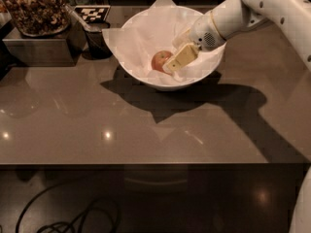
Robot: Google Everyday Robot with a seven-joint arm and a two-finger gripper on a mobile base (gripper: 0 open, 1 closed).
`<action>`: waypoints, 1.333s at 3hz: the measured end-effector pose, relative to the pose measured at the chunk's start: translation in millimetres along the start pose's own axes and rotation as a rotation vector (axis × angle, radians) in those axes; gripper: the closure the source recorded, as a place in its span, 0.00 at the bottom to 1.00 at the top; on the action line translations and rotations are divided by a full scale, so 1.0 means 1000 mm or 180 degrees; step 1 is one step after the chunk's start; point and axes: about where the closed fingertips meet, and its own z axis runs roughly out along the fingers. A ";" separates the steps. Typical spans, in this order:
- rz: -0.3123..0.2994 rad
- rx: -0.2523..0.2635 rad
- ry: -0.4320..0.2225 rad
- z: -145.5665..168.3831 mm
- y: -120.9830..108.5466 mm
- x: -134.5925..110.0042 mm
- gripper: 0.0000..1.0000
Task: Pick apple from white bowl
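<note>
The apple (158, 61), red-orange and round, lies inside the white bowl (146, 76), which is lined with crinkled white paper and stands at the back middle of the brown counter. My gripper (171, 55) reaches into the bowl from the right on a white arm. Its fingers are apart. The near cream finger (181, 57) lies against the apple's right side and covers part of it. The far finger shows just behind it, over the paper. The apple rests on the paper.
A dark glass jar of nuts (35, 8) stands on a grey box (39, 50) at the back left. A small dark cup (98, 42) and a black-and-white marker tag (92, 12) sit beside the bowl. Cables (68, 217) lie on the floor below the counter's front edge.
</note>
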 end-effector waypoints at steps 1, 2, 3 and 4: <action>0.0073 -0.0007 -0.0116 0.004 -0.004 0.006 0.26; 0.0114 -0.0033 -0.0204 0.011 -0.009 0.008 0.25; 0.0117 -0.0077 -0.0238 0.020 -0.014 0.005 0.25; 0.0113 -0.0140 -0.0202 0.030 -0.015 0.005 0.25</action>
